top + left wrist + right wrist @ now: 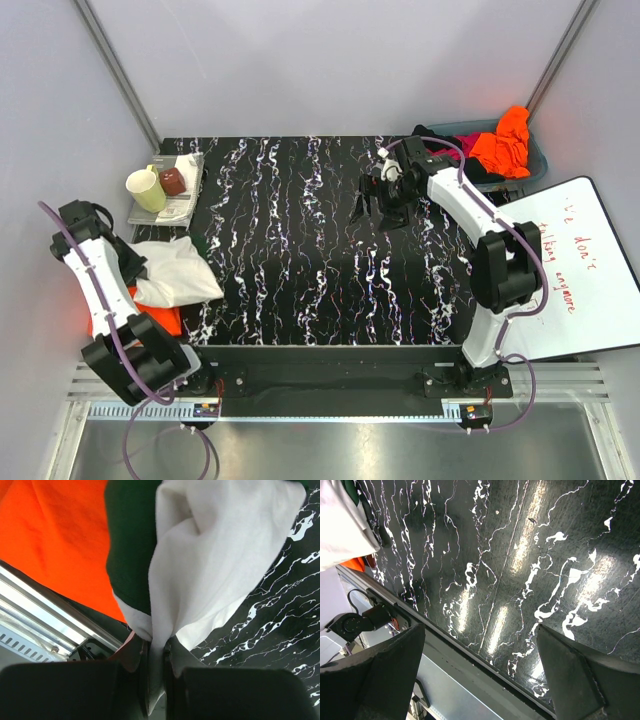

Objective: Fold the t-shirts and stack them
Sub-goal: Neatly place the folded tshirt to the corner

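A cream t-shirt [178,272] with a dark green sleeve [129,545] lies bunched at the table's left edge. It rests partly on an orange t-shirt [160,320]. My left gripper [133,265] is shut on a fold of the cream cloth, which is pinched between the jaws [157,647]; the orange shirt [55,535] shows behind it. My right gripper [377,200] hovers open over the bare black marble table [520,555] at the back right, with nothing between its fingers [480,630]. More shirts, orange [508,140], magenta and black, are heaped in a bin.
The grey bin [540,165] stands at the back right corner. A white board with red writing [585,270] lies to the right of the table. A small tray [190,195] with a cream cup [146,188] and a brown object sits at the back left.
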Tool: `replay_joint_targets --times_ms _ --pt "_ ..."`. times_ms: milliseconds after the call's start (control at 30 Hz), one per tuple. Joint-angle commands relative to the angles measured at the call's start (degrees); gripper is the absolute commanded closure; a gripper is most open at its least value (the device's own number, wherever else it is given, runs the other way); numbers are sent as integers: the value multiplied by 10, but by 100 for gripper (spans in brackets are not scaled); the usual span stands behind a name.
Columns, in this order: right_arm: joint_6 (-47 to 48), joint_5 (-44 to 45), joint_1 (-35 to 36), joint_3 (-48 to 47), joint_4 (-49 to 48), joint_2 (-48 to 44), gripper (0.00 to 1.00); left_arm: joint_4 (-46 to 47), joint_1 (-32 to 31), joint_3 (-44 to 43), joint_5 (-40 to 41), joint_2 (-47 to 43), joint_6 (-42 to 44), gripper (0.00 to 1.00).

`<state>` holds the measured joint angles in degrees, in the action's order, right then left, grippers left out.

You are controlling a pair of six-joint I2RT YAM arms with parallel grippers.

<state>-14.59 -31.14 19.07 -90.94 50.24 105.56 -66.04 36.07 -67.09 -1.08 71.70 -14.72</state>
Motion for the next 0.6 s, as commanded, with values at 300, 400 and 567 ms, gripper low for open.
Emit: replay_joint_targets --times_ms 300,400,567 --pt "-6 -28 -2 -63 32 37 0 16 14 57 92 -158 -60 100" --pt "-6 -37 -2 -57 34 37 0 25 22 53 100 -161 -68 100" --pt "-6 -42 -2 -36 34 26 0 64 36 28 98 -133 -65 100"
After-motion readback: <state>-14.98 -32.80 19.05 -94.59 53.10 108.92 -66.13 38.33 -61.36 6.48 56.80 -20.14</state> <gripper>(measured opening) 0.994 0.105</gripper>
